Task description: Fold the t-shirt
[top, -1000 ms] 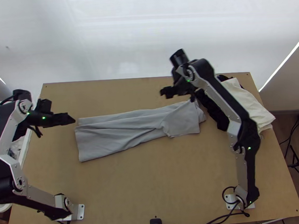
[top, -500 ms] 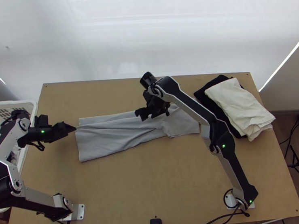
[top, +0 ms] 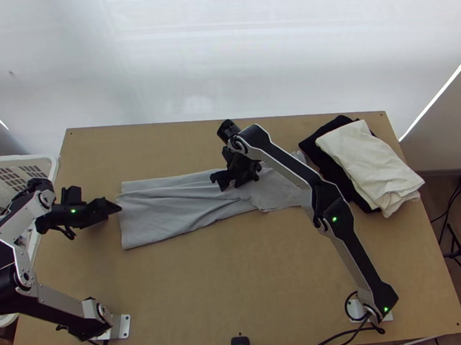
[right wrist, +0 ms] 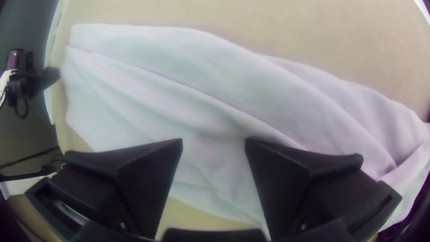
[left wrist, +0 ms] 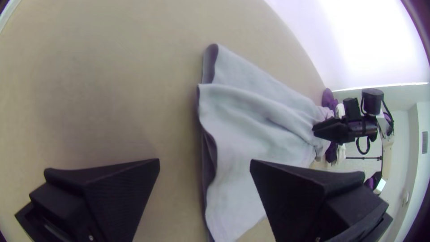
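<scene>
The grey t-shirt [top: 170,210] lies as a long folded strip, wider at its left end, with creases along it and a folded-over part near its right end. My left gripper [top: 116,206] is just off the strip's left end; in the left wrist view the left gripper [left wrist: 204,163] is open with nothing between its fingers, the shirt's layered edge [left wrist: 207,134] beyond. Over the middle of the shirt is my right gripper [top: 221,180]. In the right wrist view the right gripper [right wrist: 213,143] stands open above creased cloth [right wrist: 210,112].
A black cloth [top: 323,160] with a cream cloth [top: 370,164] on top lies at the table's right back. A white basket [top: 50,165] stands beyond the left edge, partly behind the left arm. Bare tabletop [top: 231,279] lies between the arm bases.
My right gripper has moved left and toward the near edge, from behind the shirt's right part to over its middle. My left gripper has moved a little toward the near edge. The shirt has not visibly changed.
</scene>
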Motion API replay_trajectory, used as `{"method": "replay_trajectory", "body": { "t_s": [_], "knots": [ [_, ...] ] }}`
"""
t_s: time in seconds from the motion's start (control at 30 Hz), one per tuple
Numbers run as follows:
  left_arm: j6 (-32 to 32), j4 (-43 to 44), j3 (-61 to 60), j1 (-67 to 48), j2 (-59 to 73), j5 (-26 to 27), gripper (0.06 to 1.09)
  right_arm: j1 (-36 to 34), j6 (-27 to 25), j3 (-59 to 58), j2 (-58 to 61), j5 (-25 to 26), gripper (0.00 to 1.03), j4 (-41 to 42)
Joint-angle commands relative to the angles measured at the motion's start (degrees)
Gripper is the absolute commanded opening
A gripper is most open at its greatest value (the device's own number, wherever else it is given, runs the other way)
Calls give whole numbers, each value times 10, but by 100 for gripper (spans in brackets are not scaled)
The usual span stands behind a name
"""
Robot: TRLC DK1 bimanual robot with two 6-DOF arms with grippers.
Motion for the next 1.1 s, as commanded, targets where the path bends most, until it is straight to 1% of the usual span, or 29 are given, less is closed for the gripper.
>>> {"method": "replay_trajectory", "body": {
  "t_s": [0.0, 0.17, 0.33, 0.43, 0.6, 0.73, 0.77, 0.83, 0.87, 0.9, 0.97, 1.0, 1.03, 1.07],
  "knots": [
    [40, -42, -22, -28, 10, -3, 104, -7, -1, -2, 16, 0, 66, 4],
    [43, -44, -30, -58, 18, -2, 104, -7, -1, -1, 18, 0, 66, 8],
    [21, -31, -21, -100, 36, 15, 104, -9, -1, -1, 18, 0, 66, 11],
    [-10, -4, -7, -140, 52, 24, 104, -10, -2, -2, 16, 0, 66, 11],
    [-70, 54, 34, -199, 81, 23, 104, -17, -4, -8, 4, 0, 66, 9],
    [-80, 59, 59, -234, 92, 34, 104, -26, -4, -16, -16, 0, 66, 9],
    [-97, 56, 64, -238, 94, 36, 104, -30, -4, -19, -22, 0, 66, 8],
    [-149, 82, 64, -236, 104, 35, 104, -37, -4, -23, -36, 0, 66, 7],
    [-149, 80, 59, -234, 104, 35, 103, -42, -4, -26, -43, -1, 66, 7],
    [-148, 84, 49, -234, 99, 32, 95, -46, -4, -29, -51, -1, 66, 7],
    [-158, 86, 28, -227, 76, 27, 54, -56, -4, -35, -65, -1, 66, 7],
    [-166, 109, 10, -217, 56, 27, 28, -61, -4, -39, -72, -1, 66, 6],
    [-180, 140, -10, -210, 34, 25, 9, -65, -4, -43, -81, -1, 66, 6],
    [-176, 143, -23, -203, 16, 13, 9, -70, -4, -50, -90, -5, 66, 6]
  ]
}}
